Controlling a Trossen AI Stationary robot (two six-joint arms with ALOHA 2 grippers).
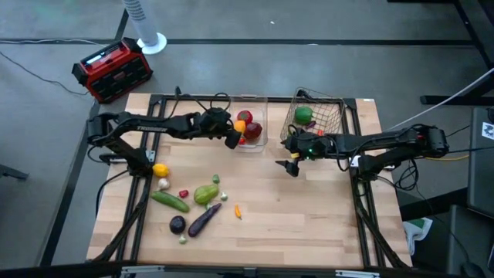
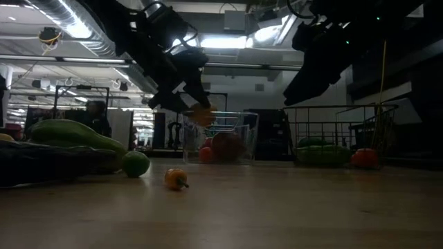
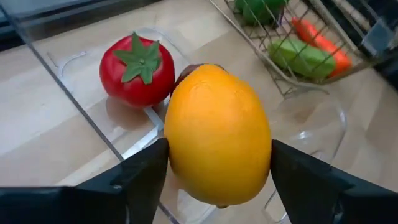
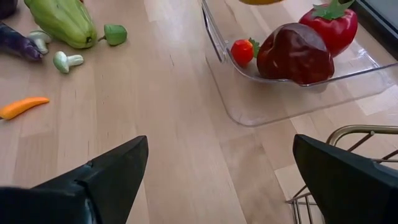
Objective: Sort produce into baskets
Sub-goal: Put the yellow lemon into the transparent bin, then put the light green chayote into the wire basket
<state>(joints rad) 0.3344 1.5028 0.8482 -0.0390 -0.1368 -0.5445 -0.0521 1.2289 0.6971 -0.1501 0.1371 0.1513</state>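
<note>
The produce is split three ways. Part lies loose toward the left and front of the wooden table (image 1: 309, 216): a yellow lemon (image 1: 160, 170), a long green cucumber (image 1: 170, 201), a pale green pepper (image 1: 205, 193), a dark purple eggplant (image 1: 204, 220) and a small orange chili (image 1: 238, 210). Part is already sorted. In the clear plastic rectangular bin (image 4: 245, 112) near the back edge sit a red tomato with a green leaf (image 3: 137, 68), a dark red apple (image 4: 292, 53) and a tiny red tomato (image 4: 242, 51); the copper-brown wire mesh basket (image 1: 333, 116) beside it holds green pieces and something orange.

The last piece, a smooth round orange fruit (image 3: 217, 134), is gripped at its sides by the left gripper (image 3: 217, 165), fingers spread just to its width. It hangs above the bin's near wall, so it looks ready to be dropped in among the fruit.

The right gripper (image 4: 221, 171) hovers with fingers wide and empty over bare wood in front of the bin and basket, probably kept low and clear of the bin while the left arm works.
</note>
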